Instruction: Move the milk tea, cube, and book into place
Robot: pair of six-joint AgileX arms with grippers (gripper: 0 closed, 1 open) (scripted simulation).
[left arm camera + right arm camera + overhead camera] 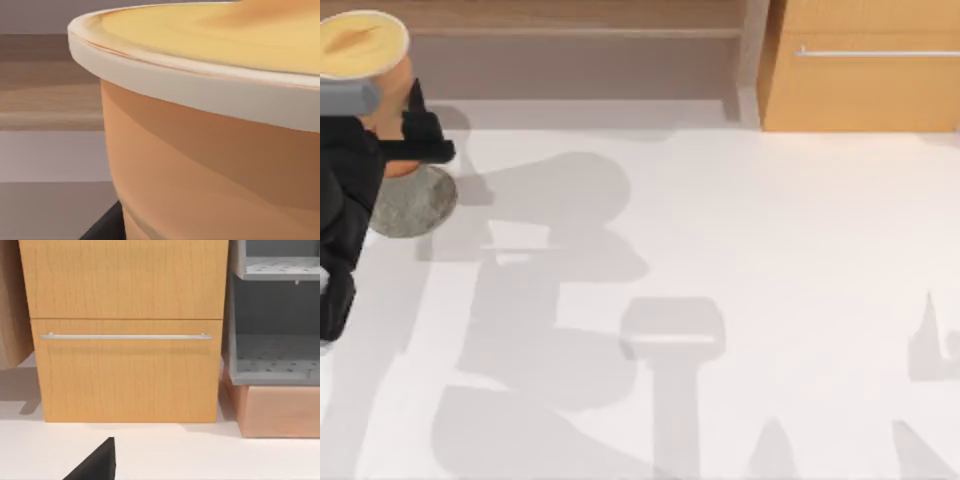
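**Stock at the table, upper left of the top view**

Milk tea [365, 60]: one cup, pale-yellow lid, orange-tan wall [210, 170], lifted above one grey speckled disc [412, 202]. Left gripper [390, 130]: dark fingers [420, 125] closed against the cup's side, holding it. Wooden drawer cabinet [125, 330]: one, with one bar handle [125, 336]. Grey shelf unit [275, 315]: one. White table [740, 280]: one.

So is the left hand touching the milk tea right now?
Touching: in the top view the left hand closes its dark fingers against the milk tea, held above the grey disc.
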